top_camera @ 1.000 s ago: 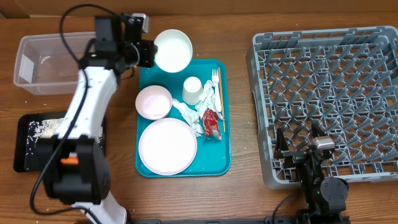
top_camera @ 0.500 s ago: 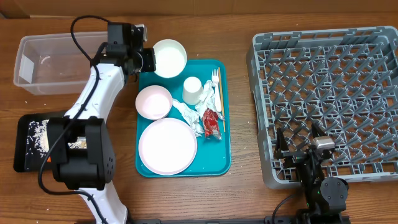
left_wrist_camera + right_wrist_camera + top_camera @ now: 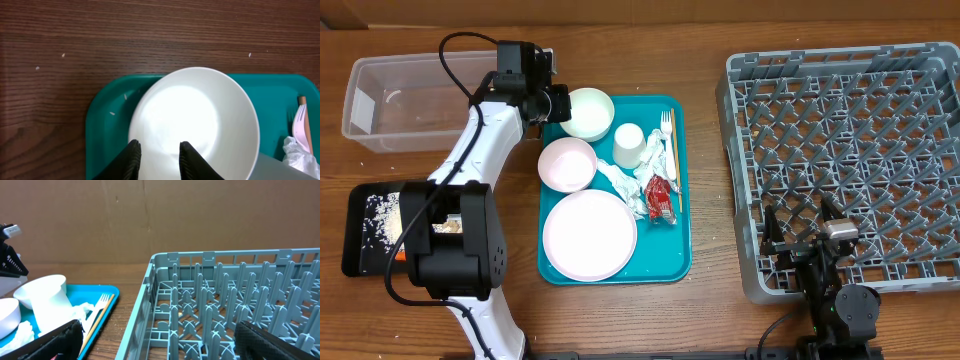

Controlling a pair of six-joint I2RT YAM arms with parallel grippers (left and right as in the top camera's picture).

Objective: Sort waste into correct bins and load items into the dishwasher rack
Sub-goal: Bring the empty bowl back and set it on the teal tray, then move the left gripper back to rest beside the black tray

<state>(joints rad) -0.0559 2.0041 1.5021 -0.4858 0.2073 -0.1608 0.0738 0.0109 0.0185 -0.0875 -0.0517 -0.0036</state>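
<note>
Bowl: the bowl [image 3: 588, 113] is at the teal tray's [image 3: 682, 255] 11 o'clock corner; a second ago it hung past the tray's 12 o'clock edge and looked larger.
Left arm: it has swung toward 6 o'clock with the bowl.
Left fingers: the left fingers [image 3: 560, 104] are at the bowl's 9 o'clock rim, a narrow gap apart with white showing between them; I cannot tell whether they grip.
Right fingers: the right fingers [image 3: 55, 341] are spread wide and hold nothing, unmoved at the rack's [image 3: 840, 70] 7 o'clock edge.
Teal tray: it also holds a second bowl [image 3: 567, 163], plate [image 3: 589, 235], cup [image 3: 629, 145], fork [image 3: 665, 125], stick [image 3: 672, 160], napkins [image 3: 628, 185] and red wrapper [image 3: 660, 195].
Black tray: the black tray [image 3: 355, 255] holds white crumbs [image 3: 378, 205] and beige scraps [image 3: 445, 228].
Tub: the tub [image 3: 395, 100] is at 10 o'clock; its contents are unclear.
Left wrist only: loose crumbs [image 3: 125, 96] lie on the teal tray and on the counter [image 3: 715, 300].
Right wrist only: a side view of the cup, fork and rack pegs, with a cardboard wall [image 3: 150, 220] behind.
Overhead only: the tub and black tray.
</note>
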